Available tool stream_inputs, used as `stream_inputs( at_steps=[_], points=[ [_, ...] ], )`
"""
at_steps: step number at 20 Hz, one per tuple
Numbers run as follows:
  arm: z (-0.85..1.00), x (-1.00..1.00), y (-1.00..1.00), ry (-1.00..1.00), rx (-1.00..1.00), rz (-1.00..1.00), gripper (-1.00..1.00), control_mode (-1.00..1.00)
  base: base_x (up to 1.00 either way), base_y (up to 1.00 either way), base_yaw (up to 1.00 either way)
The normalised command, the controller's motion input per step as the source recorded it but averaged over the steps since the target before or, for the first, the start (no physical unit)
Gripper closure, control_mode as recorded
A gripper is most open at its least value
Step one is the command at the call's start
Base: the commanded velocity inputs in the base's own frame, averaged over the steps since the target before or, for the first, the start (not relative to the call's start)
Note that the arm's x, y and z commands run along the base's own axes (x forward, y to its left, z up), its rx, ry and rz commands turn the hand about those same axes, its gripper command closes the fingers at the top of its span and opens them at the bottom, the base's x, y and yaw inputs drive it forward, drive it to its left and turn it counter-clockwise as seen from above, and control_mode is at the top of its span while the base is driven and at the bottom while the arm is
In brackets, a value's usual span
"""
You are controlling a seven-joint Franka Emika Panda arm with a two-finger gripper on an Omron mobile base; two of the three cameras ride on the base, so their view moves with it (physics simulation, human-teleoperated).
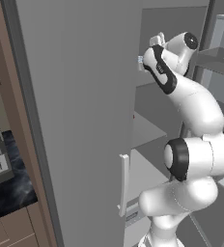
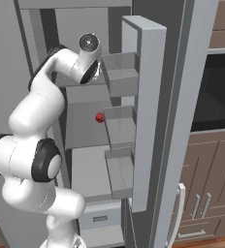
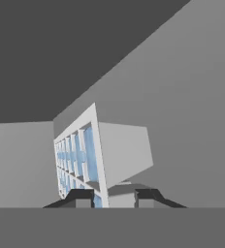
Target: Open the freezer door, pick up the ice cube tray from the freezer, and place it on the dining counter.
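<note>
- Fridge cabinet: grey interior exposed, with flat grey shelves stacked one above another; a pale drawer front sits at the bottom.
- Closed grey door: plain face, fills the left base view beside the arm; slim pale vertical handle low on its right edge.
- Freezer door: stands swung out, seen edge-on in the right base view; three shelf bins are stacked on its inner face, one above another.
- Arm: white with dark joints, rising from the base and reaching up into the upper part of the open compartment; the wrist is level with the top bin.
- Brown cabinet doors with slim handles lie to the right of the fridge, under a dark oven front.
- Bench: a strip of black marble top with pale veining, visible left of the closed door, over brown cabinet fronts.
- Ice cube tray: pale blue-white, grid of small square cells, tilted up on edge inside the grey compartment; its lower end lies between the finger tips. A pale blue sliver shows at the door edge beside the wrist.
- Hand: the two dark tips are drawn in close and clamped on the tray's lower edge.
- Small red object: on a middle shelf, just left of the second bin; too small to identify.
</note>
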Motion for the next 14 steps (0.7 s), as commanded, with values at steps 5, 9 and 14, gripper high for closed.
stream_inputs(
  at_steps=[5,9,14],
  points=[
    [0.03,-0.64,0.07,-0.01,0.00,0.00,1.00,-1.00,0.00,0.00,0.00],
    [0.02,-0.38,0.01,-0.02,0.00,-0.01,1.00,-1.00,0.00,0.00,0.00],
    [0.07,-0.35,0.00,-0.02,0.00,-0.02,1.00,-1.00,0.00,0.00,0.00]
  ],
)
